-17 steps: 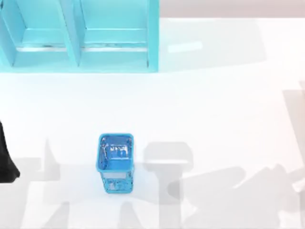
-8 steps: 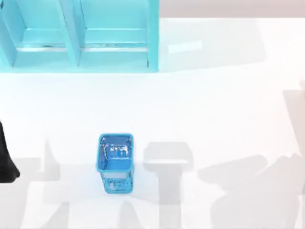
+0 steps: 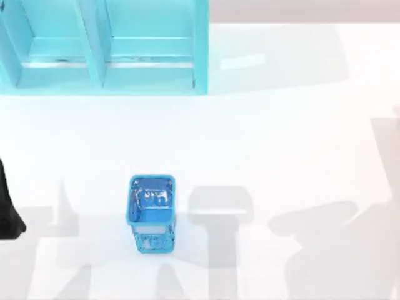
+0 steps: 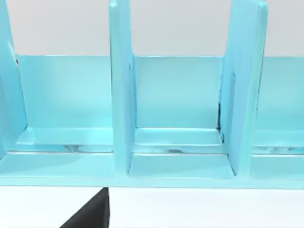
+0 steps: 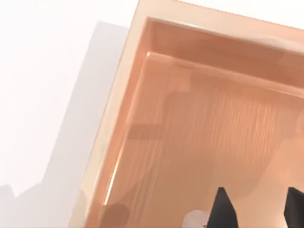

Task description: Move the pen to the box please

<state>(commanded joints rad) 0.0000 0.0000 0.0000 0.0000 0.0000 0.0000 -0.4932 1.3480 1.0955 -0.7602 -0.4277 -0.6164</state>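
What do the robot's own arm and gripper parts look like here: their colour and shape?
The right gripper has two matt black, pointed, wedge-shaped fingers, plain and unmarked. The left arm is a plain black tapering shape at the table's left edge; no cables visible.

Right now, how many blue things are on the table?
2: a small blue holder near the top view's lower middle-left, and a big blue shelf unit at its upper left. Others may sit beyond the frame's edges.

Bright, even light washes the white surface point(image 3: 281, 137) almost to glare in the top view. Soft grey shadows spread across the lower frame, heaviest at lower right. The box point(image 5: 199, 123) shows warm sheen; light perhaps comes from overhead.
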